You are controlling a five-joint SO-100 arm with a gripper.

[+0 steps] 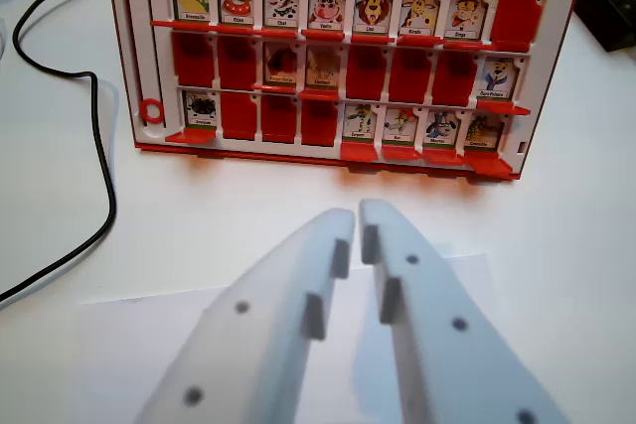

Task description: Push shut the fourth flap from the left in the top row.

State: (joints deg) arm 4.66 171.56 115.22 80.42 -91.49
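Wrist view: black cable (94, 136) left of game board (333, 57).

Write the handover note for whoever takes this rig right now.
Tool: nearly shut, holding nothing, hanging over the white table short of the red-and-white game board.
Top row: seven flaps from the wrist view's left show their picture cards; the eighth shows plain red.
Target, the fourth flap from the left, still shows its card, so it is not yet pushed shut.
Left: move forward to that flap and push it shut.
Mind the black cable at the wrist view's left.
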